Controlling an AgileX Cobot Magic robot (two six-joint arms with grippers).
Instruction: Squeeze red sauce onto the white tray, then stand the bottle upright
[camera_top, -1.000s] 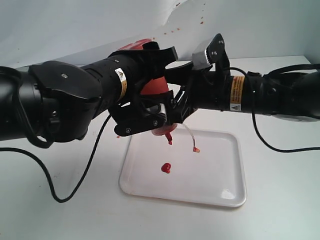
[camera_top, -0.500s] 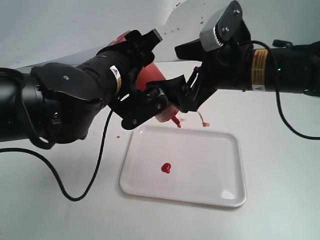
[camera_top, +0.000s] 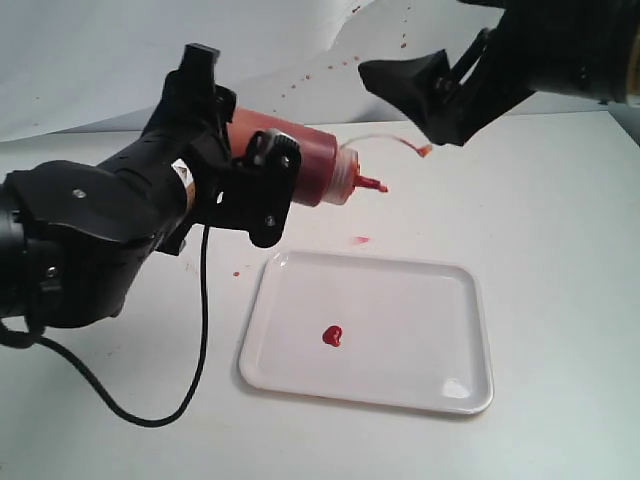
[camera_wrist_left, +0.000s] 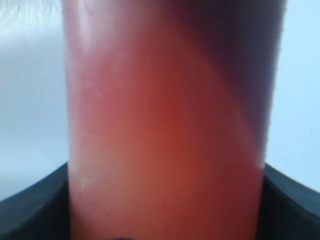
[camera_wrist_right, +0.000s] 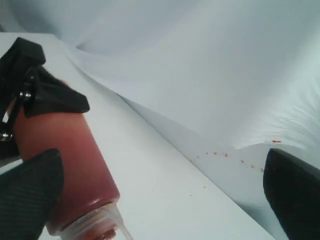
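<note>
My left gripper (camera_top: 250, 150) is shut on the bottle (camera_top: 305, 165), holding it nearly level above the table behind the white tray (camera_top: 420, 320). The red-stained nozzle (camera_top: 370, 183) points right, and the tip cap (camera_top: 425, 150) trails on its strap. A small heart-shaped blob of red sauce (camera_top: 333, 336) lies on the tray. My right gripper (camera_top: 420, 105) hangs open up at the right, apart from the bottle. The left wrist view is filled by the bottle (camera_wrist_left: 165, 130) between dark fingers (camera_wrist_left: 30, 210). The right wrist view shows the bottle (camera_wrist_right: 65, 150) beside one of its wide-set fingers (camera_wrist_right: 30, 195).
A black cable (camera_top: 200, 330) loops over the table left of the tray. A pinkish smear (camera_top: 361, 240) and specks (camera_top: 237, 272) mark the table behind the tray. The white backdrop (camera_top: 340, 62) carries red specks. The table's right edge lies near the right arm.
The left gripper has swung the bottle from nozzle-down over the tray to nearly level, going left and back. The right gripper has drawn away from the bottle, up and to the right.
</note>
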